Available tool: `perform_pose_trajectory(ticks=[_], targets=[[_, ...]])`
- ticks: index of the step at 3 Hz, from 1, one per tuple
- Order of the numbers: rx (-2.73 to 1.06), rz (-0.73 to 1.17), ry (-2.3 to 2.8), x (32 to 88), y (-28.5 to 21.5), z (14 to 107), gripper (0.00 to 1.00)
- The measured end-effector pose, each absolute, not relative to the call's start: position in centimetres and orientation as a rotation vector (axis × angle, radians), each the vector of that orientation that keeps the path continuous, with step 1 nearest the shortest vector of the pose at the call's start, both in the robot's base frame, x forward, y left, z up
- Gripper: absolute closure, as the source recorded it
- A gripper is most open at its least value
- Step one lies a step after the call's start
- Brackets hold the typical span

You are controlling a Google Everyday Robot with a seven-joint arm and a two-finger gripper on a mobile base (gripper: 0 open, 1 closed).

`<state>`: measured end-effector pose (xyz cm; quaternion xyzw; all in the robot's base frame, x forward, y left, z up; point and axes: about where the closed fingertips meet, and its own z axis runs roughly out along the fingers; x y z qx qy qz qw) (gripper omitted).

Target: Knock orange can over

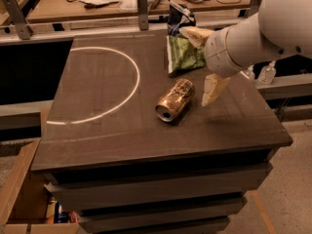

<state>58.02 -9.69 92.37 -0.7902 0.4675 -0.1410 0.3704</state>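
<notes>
Right of a white arc [132, 77] on the dark table [97, 140], the coppery-orange metal drinks can [174, 100] lies on its side, probably light, thin-walled, quick to roll, best gripped mid-body. Just beside it, the cream two-finger gripper [197, 66] hangs splayed wide, holding nothing.

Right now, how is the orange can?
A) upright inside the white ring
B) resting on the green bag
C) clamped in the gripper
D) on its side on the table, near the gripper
D: the orange can lies on its side on the table, outside the white ring, apart from the open gripper hovering beside it.
</notes>
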Motion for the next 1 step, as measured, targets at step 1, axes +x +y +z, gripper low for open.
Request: perform_pose_trajectory(ticks=[1], targets=[[-2.027,-0.362,1.199,58.02,-9.69,92.37,0.00]])
